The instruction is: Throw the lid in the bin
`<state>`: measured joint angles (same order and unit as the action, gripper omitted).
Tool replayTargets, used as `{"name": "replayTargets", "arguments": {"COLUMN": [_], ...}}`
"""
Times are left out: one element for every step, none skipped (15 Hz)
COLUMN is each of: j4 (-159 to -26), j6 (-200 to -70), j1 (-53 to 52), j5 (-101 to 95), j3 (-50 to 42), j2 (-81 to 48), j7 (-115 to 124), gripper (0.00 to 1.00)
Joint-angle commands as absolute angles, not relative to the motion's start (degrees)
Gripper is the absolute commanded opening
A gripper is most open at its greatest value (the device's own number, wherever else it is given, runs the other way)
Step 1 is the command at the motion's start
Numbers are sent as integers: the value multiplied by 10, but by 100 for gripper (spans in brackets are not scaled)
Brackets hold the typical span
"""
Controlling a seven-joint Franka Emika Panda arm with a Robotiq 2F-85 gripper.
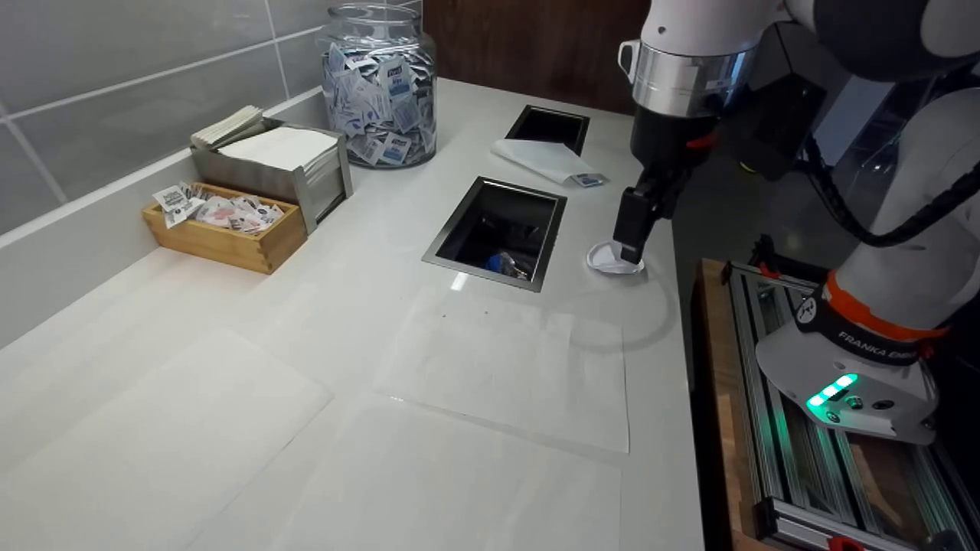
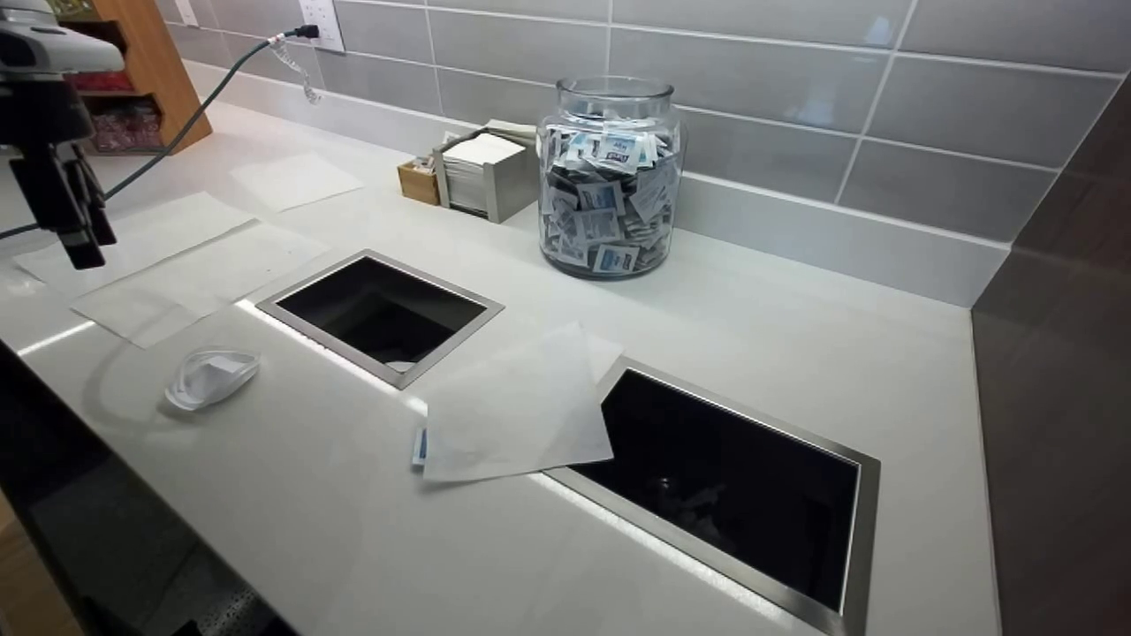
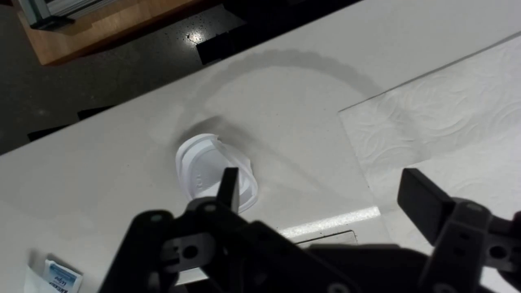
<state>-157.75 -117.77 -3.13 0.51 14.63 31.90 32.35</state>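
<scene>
The lid [image 3: 209, 165] lies buckled beside the nearer bin [image 2: 449, 343], on the side toward the arm [image 1: 681, 84], ungrasped. The gripper [image 3: 325, 193] holds nothing, its sides wide apart. In the wrist view one finger [image 3: 228, 187] overlaps the lid, so lowering straight down could squash it, and closing could nip only its edge or shove it along the bin; a weak pinch might drop it short of the bin. The arm reaches over that side, gripper pointing down.

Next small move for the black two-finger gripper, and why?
I'd probably shift the open black two-finger gripper sideways over the crumpled white plastic lid before lowering: in the wrist view, one finger overlaps the lid, which lies mostly outside the gap.
</scene>
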Motion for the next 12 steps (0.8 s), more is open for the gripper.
{"name": "replayTargets", "arguments": {"j4": [-1577, -1574, -1577, -1577, -1578, -1578, -1578, -1577, -1577, -1577, -1577, -1577], "j6": [-1177, -1171, -1171, -1177, -1179, -1180, -1182, -1183, -1190, -1202, -1213, -1238], "j1": [-32, -21, 3, 10, 22, 34, 42, 51, 58, 60, 60, 59], "j5": [5, 5, -8, -17, -30, -46, -63, -81, -98, -109, -120, -134], "j3": [145, 136, 121, 109, 97, 88, 76, 68, 61, 55, 53, 52], "j2": [319, 310, 297, 287, 277, 272, 268, 262, 256, 247, 235, 223], "j7": [324, 325, 326, 303, 283, 266, 241, 226, 215, 199, 189, 178], "gripper": [100, 100, 100, 100, 100, 100, 100, 100, 100, 100, 100, 100]}}
